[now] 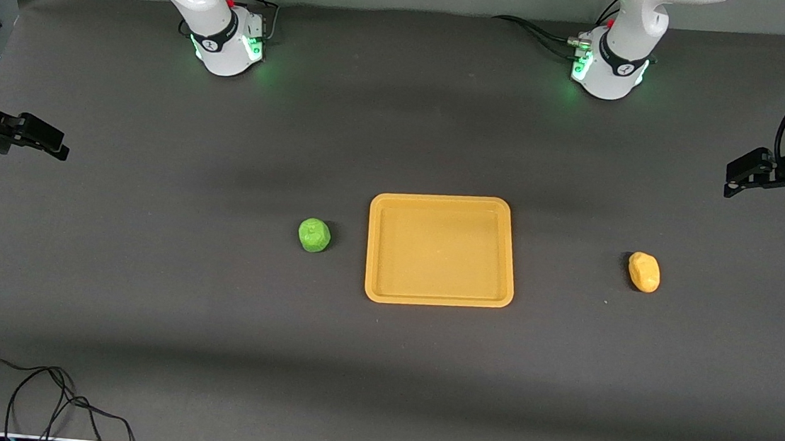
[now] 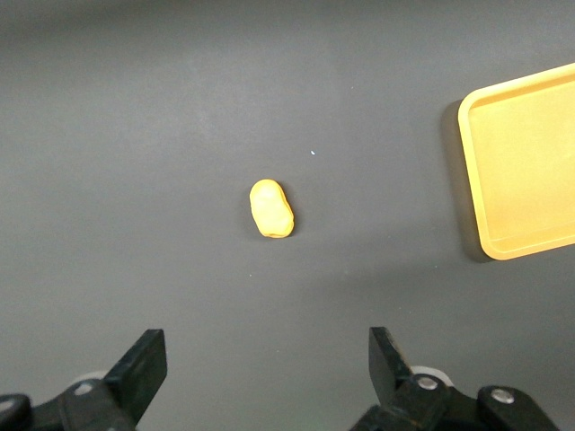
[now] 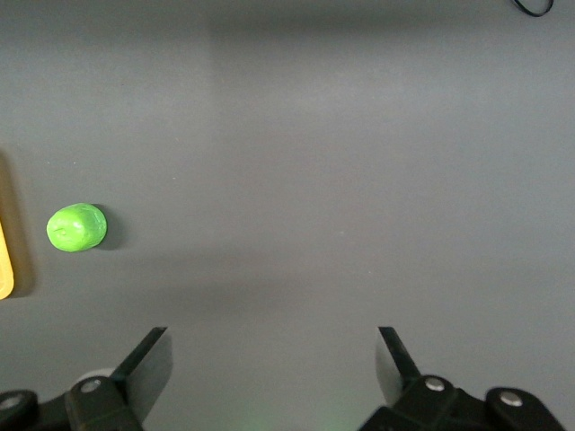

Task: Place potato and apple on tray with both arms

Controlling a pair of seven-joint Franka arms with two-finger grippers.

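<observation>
The dark grey worktop [image 1: 145,284] carries three things, all near its middle line between the robots' edge and the front camera's edge. Largest is the tray [image 1: 437,295], lying flat at the centre with its slightly longer sides running toward the two arms' ends; in both wrist views it is cut off by the frame. The potato [image 1: 644,272] lies well apart from it toward the left arm's end — its long axis runs roughly from the robots' edge toward the front camera's edge. The apple [image 1: 314,235] sits near the tray toward the right arm's end.

The left pincer [image 2: 268,368] hangs over the left arm's end of the worktop, fingers spread wide, holding nothing. The right pincer [image 3: 272,364] hangs over the right arm's end — likewise spread wide, holding nothing.
</observation>
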